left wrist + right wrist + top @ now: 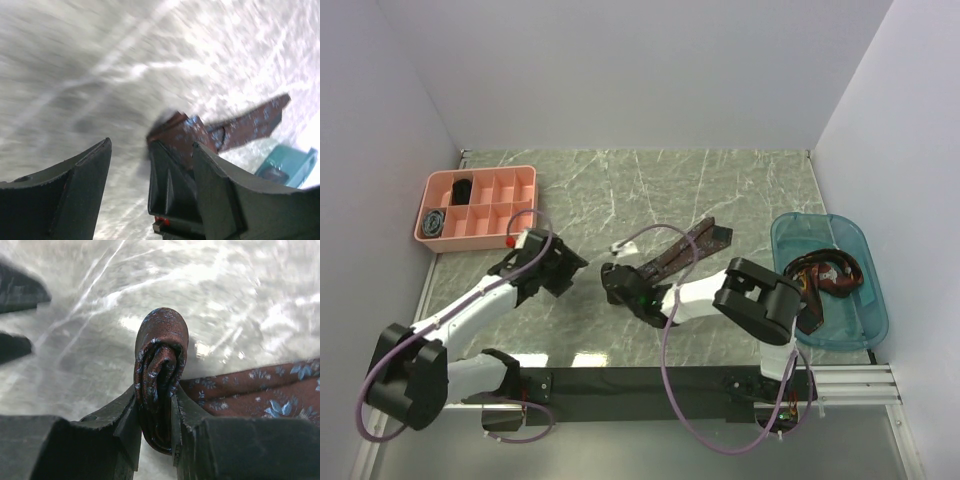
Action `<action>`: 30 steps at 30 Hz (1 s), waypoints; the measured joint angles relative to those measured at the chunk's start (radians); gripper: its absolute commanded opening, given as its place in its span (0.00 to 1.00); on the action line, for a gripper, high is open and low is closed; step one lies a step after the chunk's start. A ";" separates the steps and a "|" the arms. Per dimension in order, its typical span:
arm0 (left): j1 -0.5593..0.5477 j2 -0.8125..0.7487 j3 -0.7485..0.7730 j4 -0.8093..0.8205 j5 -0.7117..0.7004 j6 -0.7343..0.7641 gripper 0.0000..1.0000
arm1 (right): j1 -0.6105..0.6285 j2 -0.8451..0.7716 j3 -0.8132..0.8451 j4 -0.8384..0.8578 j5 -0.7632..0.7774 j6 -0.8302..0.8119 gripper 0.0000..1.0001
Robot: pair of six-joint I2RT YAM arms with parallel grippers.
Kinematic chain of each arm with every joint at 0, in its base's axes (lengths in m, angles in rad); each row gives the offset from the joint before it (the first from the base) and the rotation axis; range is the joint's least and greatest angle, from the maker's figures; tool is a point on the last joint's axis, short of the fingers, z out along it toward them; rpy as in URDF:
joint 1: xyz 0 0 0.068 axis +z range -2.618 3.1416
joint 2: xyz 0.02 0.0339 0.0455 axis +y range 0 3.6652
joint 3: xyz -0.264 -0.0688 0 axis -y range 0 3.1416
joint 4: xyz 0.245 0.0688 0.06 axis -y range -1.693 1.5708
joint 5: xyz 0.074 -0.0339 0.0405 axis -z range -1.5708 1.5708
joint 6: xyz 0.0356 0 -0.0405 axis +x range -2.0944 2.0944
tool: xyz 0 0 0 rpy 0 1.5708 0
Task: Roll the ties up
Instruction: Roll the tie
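A brown-maroon patterned tie (685, 250) lies on the marble table, its wide pointed end toward the back right. My right gripper (617, 283) is shut on the rolled start of this tie (159, 370), a small coil pinched between its fingers; the loose strip runs off to the right. My left gripper (563, 268) is open and empty, just left of the right gripper. In the left wrist view the tie (240, 127) and the right gripper's fingers (170, 185) show ahead between the left fingers. More ties (825, 280) lie in the blue bin.
A pink divided tray (525, 180) at the back left holds a black coil (463, 189) and a grey-blue coil (437, 222). A clear blue bin (850, 240) stands at the right. Purple cables loop over both arms. White walls enclose the table.
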State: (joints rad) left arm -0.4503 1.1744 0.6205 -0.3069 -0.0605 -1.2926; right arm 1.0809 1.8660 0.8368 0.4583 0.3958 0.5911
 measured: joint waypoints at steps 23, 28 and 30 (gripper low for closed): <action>0.084 0.084 -0.027 -0.030 0.206 0.099 0.75 | 0.205 0.190 0.146 0.056 0.409 -0.686 0.04; 0.084 0.050 -0.021 -0.035 0.197 0.097 0.75 | 0.212 0.199 0.144 0.073 0.427 -0.721 0.04; 0.084 0.047 -0.010 -0.025 0.197 0.095 0.74 | 0.213 0.199 0.143 0.076 0.428 -0.724 0.04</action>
State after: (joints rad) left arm -0.3660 1.2213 0.6102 -0.3321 0.1364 -1.1980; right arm 1.2942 2.0651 0.9802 0.5339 0.8234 -0.1333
